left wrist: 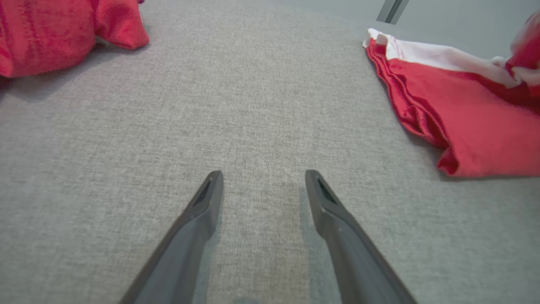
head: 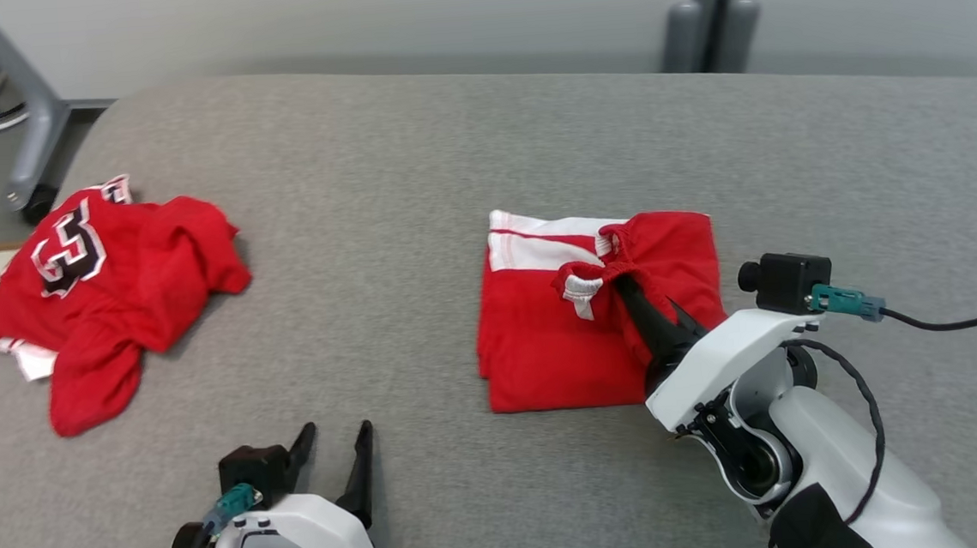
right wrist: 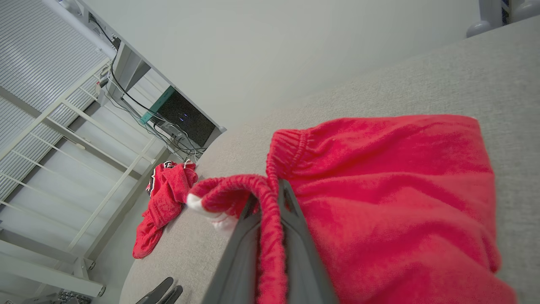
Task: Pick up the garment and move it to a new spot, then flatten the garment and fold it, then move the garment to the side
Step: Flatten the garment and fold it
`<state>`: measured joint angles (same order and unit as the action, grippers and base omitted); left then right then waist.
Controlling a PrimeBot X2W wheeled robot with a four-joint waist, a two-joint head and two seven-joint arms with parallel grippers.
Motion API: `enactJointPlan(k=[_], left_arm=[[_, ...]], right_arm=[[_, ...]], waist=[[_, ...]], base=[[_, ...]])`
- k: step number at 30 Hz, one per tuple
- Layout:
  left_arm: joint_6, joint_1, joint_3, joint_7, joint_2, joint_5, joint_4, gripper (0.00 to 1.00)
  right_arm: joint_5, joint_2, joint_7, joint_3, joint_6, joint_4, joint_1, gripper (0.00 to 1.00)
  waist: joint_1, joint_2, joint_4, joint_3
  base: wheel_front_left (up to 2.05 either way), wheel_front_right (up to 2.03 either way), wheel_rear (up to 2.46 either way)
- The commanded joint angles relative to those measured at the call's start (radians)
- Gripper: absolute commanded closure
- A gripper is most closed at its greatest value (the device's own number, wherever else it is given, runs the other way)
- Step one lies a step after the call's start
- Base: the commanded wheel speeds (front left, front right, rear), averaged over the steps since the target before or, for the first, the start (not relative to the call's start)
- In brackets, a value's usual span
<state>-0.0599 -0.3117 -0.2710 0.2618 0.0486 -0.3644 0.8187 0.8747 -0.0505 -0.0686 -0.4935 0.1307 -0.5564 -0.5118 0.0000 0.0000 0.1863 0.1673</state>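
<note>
Pinched almost fully together, my right pincer (head: 620, 280) has hold of the garment (head: 545, 347). A red ribbed elastic hem (right wrist: 270, 228) runs down between my two dark fingers (right wrist: 240, 253), which press on it from either side. The hem rises in a bunched ridge at my fingertips, lifted a little off the cloth below, and a small white patch shows just to the left of them.

The rest of the garment lies folded flat on the grey cloth-covered surface (head: 413, 185), directly under this pincer. Most of it spreads out to the left of the tips and back toward my forearm. A white band runs along its far edge, up and to the left of the tips. To the right of the tips a smooth red panel ends in a straight edge.

My left pincer (head: 336, 428) stands wide open with nothing between its fingers, low over bare grey cloth. I cannot tell whether its tips touch the surface. From this pincer the garment (left wrist: 464, 139) lies ahead and off to the right, well apart, its layered folded edge turned toward me.

A crumpled red jersey (head: 102, 275) with a black number on it lies ahead and to the left of the left pincer, also well apart, near the surface's edge.
</note>
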Motion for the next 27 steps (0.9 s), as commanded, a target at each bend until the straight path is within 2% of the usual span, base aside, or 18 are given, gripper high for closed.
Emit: enactJointPlan(k=[1, 4, 8, 9, 10, 11, 12, 17, 20, 22, 27], left_arm=[[0.006, 0.0, -0.023, 0.004, 0.005, -0.006, 0.003, 0.0], [0.012, -0.013, -0.052, 0.004, 0.004, -0.018, 0.004, 0.0], [0.02, -0.018, -0.068, 0.005, 0.004, -0.027, 0.005, 0.0], [0.023, -0.017, -0.07, 0.005, 0.004, -0.03, 0.006, 0.0], [0.025, -0.015, -0.073, 0.004, 0.004, -0.032, 0.006, 0.0], [0.026, -0.013, -0.075, 0.004, 0.004, -0.034, 0.006, 0.0], [0.026, -0.01, -0.077, 0.004, 0.004, -0.036, 0.008, 0.0], [0.03, -0.017, -0.072, 0.005, 0.004, -0.038, 0.017, 0.0], [0.038, -0.025, -0.054, 0.005, 0.004, -0.029, 0.003, 0.0], [0.044, -0.024, -0.037, 0.005, 0.005, -0.015, -0.011, 0.0], [0.054, -0.001, 0.023, 0.004, 0.011, 0.021, -0.09, 0.0]], right_arm=[[-0.01, -0.004, -0.021, -0.016, 0.0, -0.033, -0.025, 1.0], [-0.015, -0.003, -0.067, -0.053, 0.0, -0.102, -0.066, 1.0], [-0.014, -0.003, -0.115, -0.093, 0.0, -0.173, -0.107, 1.0], [-0.01, -0.004, -0.13, -0.107, 0.0, -0.192, -0.123, 0.9], [0.007, -0.004, -0.143, -0.12, 0.0, -0.206, -0.135, 0.68], [0.016, -0.004, -0.157, -0.126, 0.0, -0.225, -0.148, 0.36], [0.026, -0.005, -0.168, -0.135, 0.0, -0.24, -0.163, 0.0], [0.076, -0.003, -0.193, -0.164, 0.0, -0.303, -0.214, 0.0], [0.079, -0.003, -0.198, -0.141, 0.0, -0.299, -0.221, 0.0], [0.038, -0.007, -0.198, -0.074, 0.0, -0.279, -0.207, 0.0], [-0.216, -0.004, -0.197, 0.171, 0.0, -0.209, -0.118, 0.0]], waist=[[0.0, 0.0, 0.06, -0.003], [0.0, 0.0, 0.106, -0.003], [0.0, 0.0, 0.132, -0.001], [0.0, 0.0, 0.136, 0.0], [0.0, 0.0, 0.138, 0.0], [0.0, 0.0, 0.139, 0.0], [0.0, 0.0, 0.138, 0.0], [0.0, 0.0, 0.112, 0.0], [0.0, 0.0, 0.086, -0.003], [0.0, 0.0, 0.064, -0.006], [0.0, 0.0, 0.01, -0.016]], base=[[0.0, 0.0, 0.0], [0.0, 0.0, 0.0], [0.0, 0.0, 0.0], [0.0, 0.0, 0.0], [0.0, 0.0, 0.0], [0.0, 0.0, 0.0], [0.0, 0.0, 0.0], [0.0, 0.0, 0.0], [0.0, 0.0, 0.0], [0.0, 0.0, 0.0], [0.0, 0.0, 0.0]])
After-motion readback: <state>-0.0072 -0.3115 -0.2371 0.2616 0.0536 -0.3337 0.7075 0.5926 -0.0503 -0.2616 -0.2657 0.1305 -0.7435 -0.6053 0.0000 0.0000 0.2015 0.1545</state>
